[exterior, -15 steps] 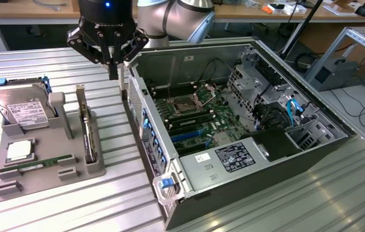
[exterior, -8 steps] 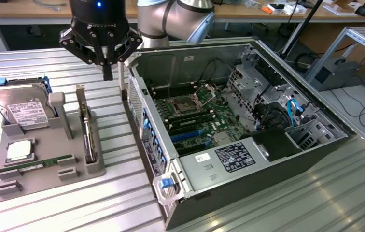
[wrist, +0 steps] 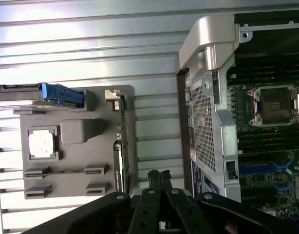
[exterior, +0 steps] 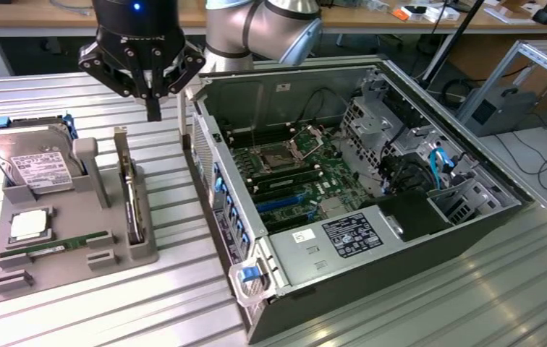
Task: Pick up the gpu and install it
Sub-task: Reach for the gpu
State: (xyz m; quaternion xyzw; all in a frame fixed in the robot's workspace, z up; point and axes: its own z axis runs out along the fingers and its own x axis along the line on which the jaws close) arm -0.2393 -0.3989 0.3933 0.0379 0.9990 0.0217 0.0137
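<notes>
Above the desk [exterior: 80, 94] between tray [exterior: 66, 273] and case [exterior: 254, 94], our tool [exterior: 153, 108] hangs pinched together, empty; the gpu [exterior: 131, 191] stands in the tray, uninstalled.

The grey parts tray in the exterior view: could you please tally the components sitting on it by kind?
hard drive: 1
gpu: 1
CPU chip: 1
RAM stick: 1
Total: 4
</notes>
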